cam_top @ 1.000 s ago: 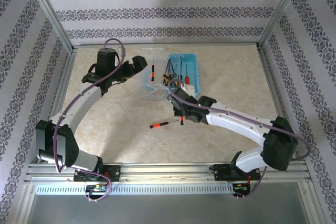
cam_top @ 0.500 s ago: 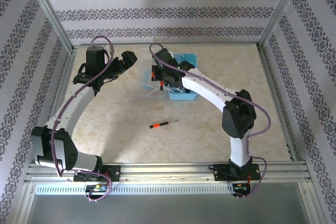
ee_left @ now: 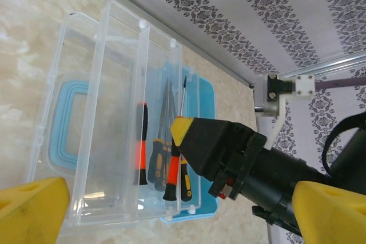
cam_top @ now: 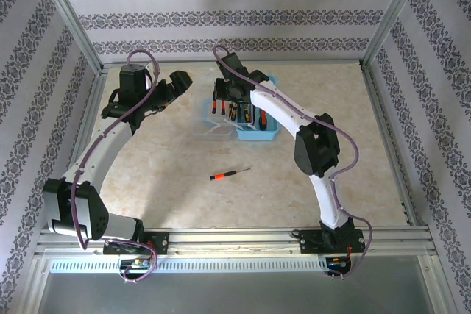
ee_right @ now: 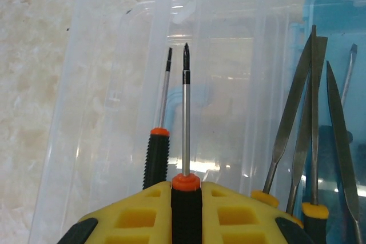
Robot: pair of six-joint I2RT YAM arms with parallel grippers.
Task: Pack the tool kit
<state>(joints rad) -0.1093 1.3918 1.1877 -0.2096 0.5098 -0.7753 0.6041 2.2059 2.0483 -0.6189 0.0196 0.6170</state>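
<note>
Right wrist view sets the aim: the right tool (ee_right: 187, 192) is clamped on the held screwdriver (ee_right: 186, 118). Its tip points along a clear compartment of the tool case (ee_right: 114, 55), just beside a second screwdriver (ee_right: 160, 135) lying there. The sound move, I judge, is to lower it level and parallel to that neighbour, releasing only once it is inside the divider. The case sits mid-worktop (cam_top: 353, 145) near the far edge. The left tool (cam_top: 179, 81) gapes wide and empty beside it. A loose screwdriver (cam_top: 227, 174) lies near the centre.
</note>
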